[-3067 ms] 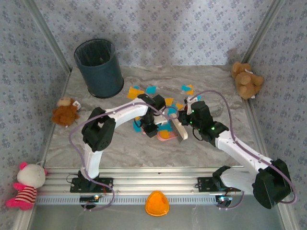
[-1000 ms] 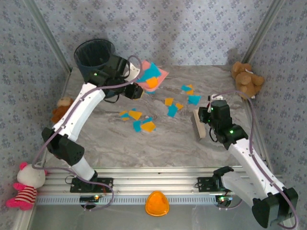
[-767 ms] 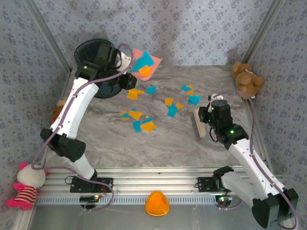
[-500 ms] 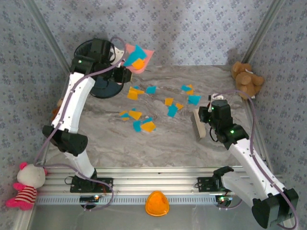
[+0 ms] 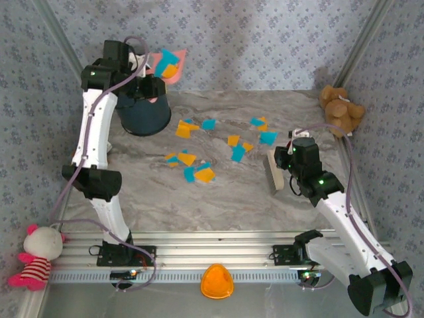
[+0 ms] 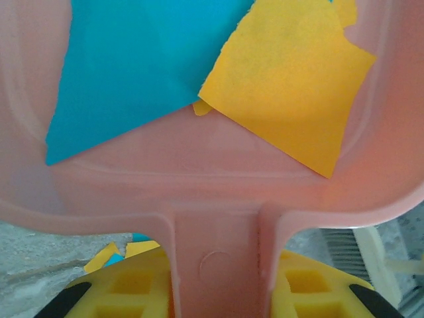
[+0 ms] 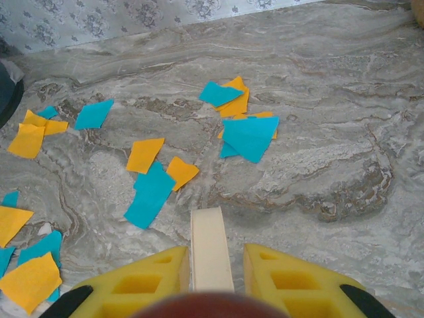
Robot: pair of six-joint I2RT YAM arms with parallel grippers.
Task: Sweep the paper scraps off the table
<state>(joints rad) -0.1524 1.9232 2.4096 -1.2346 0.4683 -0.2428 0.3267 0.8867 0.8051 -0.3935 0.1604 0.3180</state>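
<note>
Top external | marbled table [image 5: 265, 199] strewn with paper scraps [image 5: 199, 173] | floral-papered walls [image 5: 265, 40]

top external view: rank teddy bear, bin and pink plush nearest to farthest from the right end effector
From the right end effector:
1. brown teddy bear, far right corner
2. dark bin, far left
3. pink-and-white plush, near left corner
</note>
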